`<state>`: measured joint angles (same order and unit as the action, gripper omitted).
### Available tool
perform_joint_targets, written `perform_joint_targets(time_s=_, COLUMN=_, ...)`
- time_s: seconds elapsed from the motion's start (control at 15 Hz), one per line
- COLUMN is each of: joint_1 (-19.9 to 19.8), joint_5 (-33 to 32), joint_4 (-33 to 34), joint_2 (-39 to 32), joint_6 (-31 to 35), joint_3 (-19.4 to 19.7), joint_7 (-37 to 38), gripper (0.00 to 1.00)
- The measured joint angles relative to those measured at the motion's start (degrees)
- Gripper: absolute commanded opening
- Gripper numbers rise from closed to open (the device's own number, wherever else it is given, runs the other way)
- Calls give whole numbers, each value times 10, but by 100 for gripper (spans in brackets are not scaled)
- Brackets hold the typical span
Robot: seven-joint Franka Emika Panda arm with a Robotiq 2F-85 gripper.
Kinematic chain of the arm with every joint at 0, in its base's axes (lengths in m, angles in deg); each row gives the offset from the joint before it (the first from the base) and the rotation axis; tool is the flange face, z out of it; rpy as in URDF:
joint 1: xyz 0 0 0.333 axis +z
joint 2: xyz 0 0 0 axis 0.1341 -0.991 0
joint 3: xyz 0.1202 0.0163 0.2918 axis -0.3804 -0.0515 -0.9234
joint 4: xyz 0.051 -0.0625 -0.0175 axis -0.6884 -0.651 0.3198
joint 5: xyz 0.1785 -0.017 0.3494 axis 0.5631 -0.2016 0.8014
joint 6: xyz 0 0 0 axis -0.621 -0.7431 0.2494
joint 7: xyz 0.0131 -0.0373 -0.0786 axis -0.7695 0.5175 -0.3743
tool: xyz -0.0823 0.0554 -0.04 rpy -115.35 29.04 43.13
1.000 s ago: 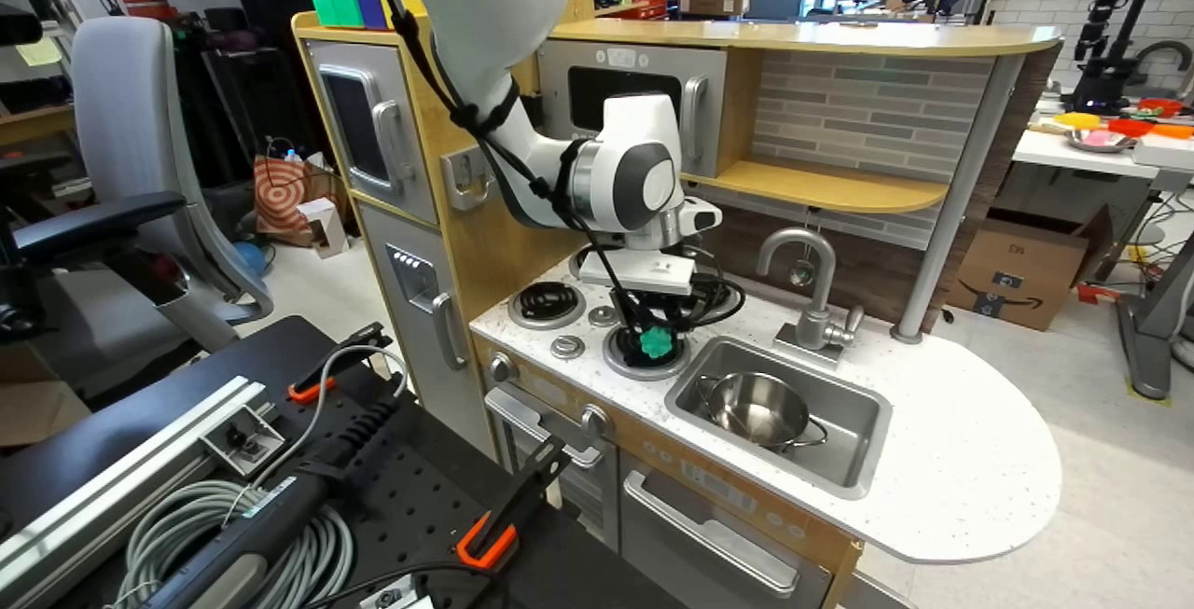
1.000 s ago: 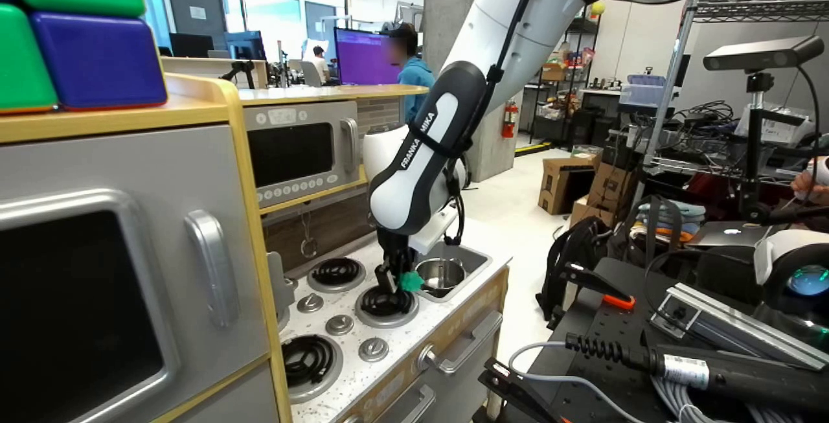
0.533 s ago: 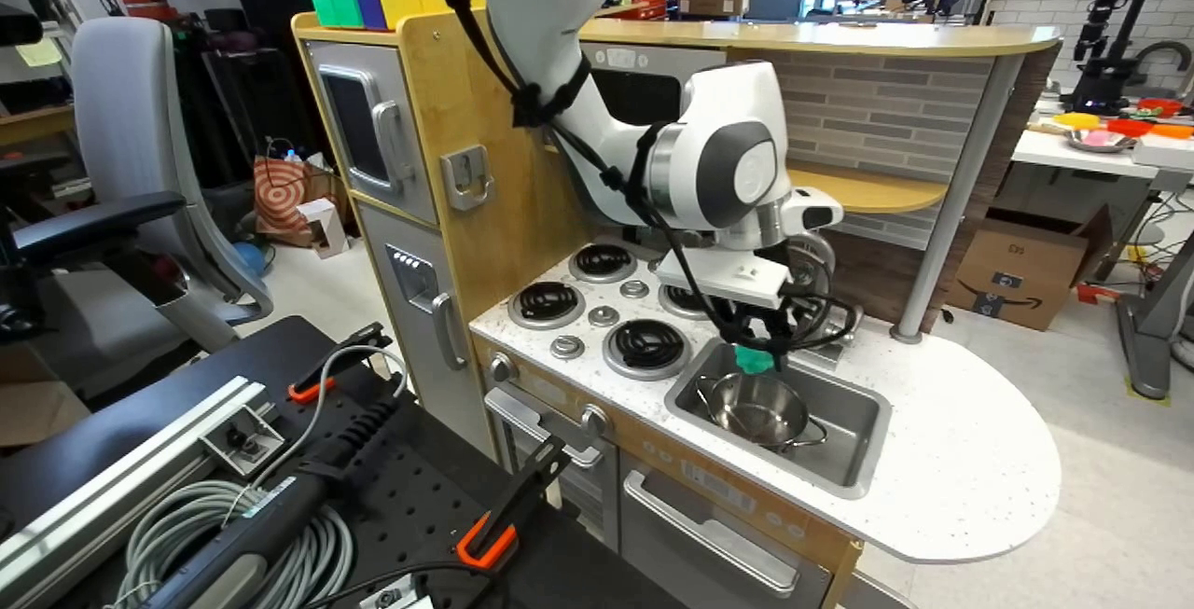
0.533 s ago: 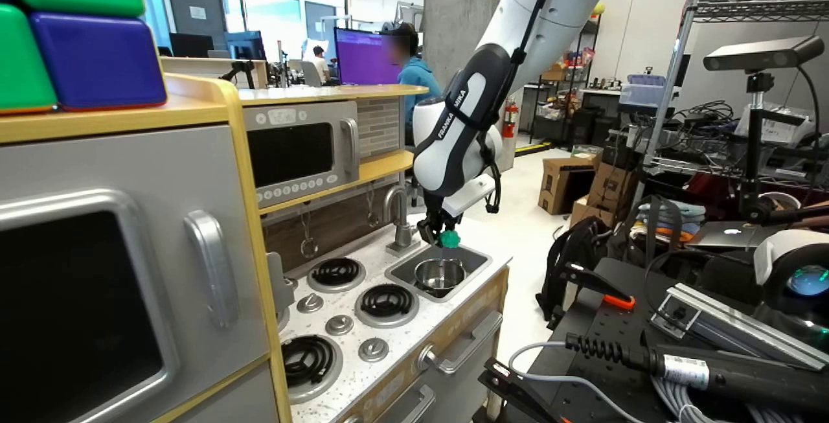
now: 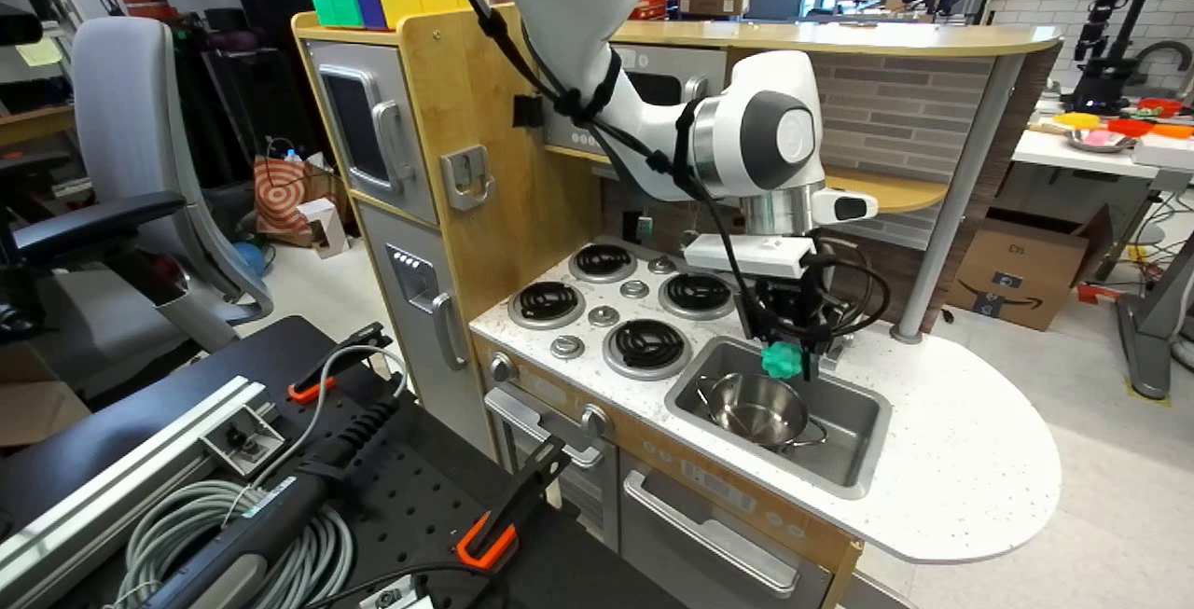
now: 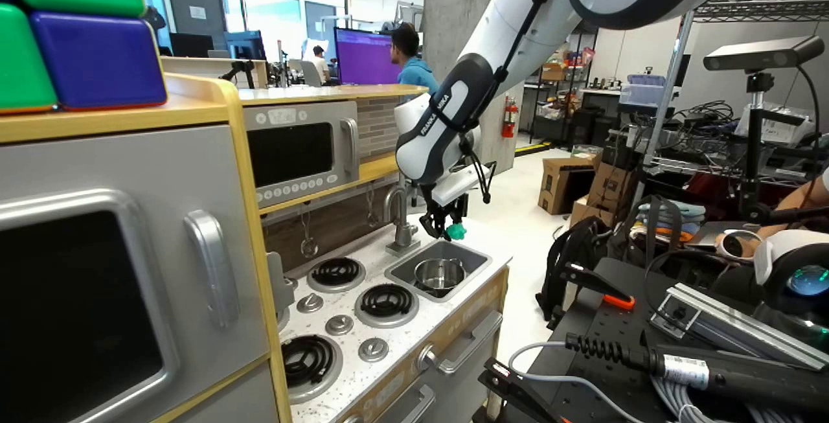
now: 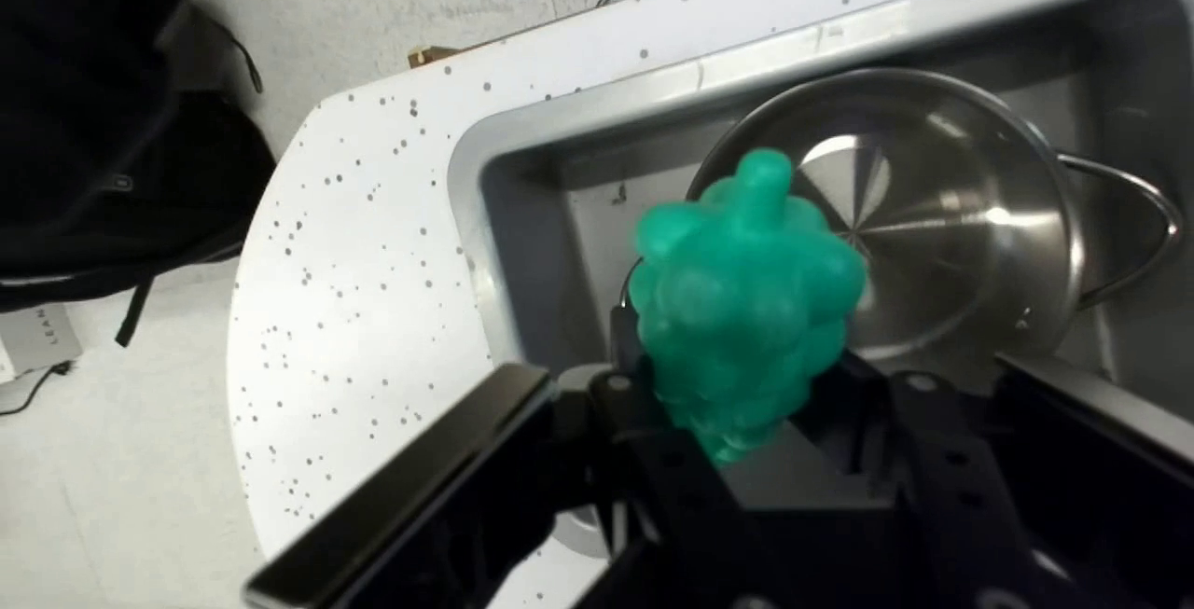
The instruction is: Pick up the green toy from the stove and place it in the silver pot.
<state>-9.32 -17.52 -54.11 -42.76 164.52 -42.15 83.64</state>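
My gripper (image 7: 732, 362) is shut on the green toy (image 7: 746, 292), a lumpy toy like a bunch of grapes. In both exterior views the toy (image 5: 782, 360) (image 6: 456, 232) hangs from the fingertips above the sink. The silver pot (image 5: 756, 408) stands in the sink, lower than the toy; it also shows in an exterior view (image 6: 440, 275). In the wrist view the toy covers the left part of the pot (image 7: 970, 236), whose open inside shows. The right finger is partly hidden behind the toy. The stove (image 5: 647, 345) shows its black burners beside the sink, with no toy on them.
The sink basin (image 5: 853, 436) surrounds the pot. The faucet (image 6: 401, 232) stands behind the sink, close to the gripper in view. A wooden shelf (image 5: 886, 191) is behind the wrist. The white counter (image 5: 979, 460) extends past the sink.
The gripper has carried the toy from above the front burner to above the sink. Over the last half second it has risen a little and shifted slightly past the pot.
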Motion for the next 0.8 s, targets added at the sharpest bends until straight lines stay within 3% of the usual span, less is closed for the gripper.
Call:
perform_joint_targets(time_s=0.4, joint_1=9, joint_5=-5, joint_4=140, joint_2=-100, joint_6=-170, joint_3=2, joint_7=8, gripper=12)
perform_joint_targets(time_s=0.8, joint_1=3, joint_5=-5, joint_4=270, joint_2=-181, joint_6=-224, joint_3=15, joint_7=8, gripper=12)
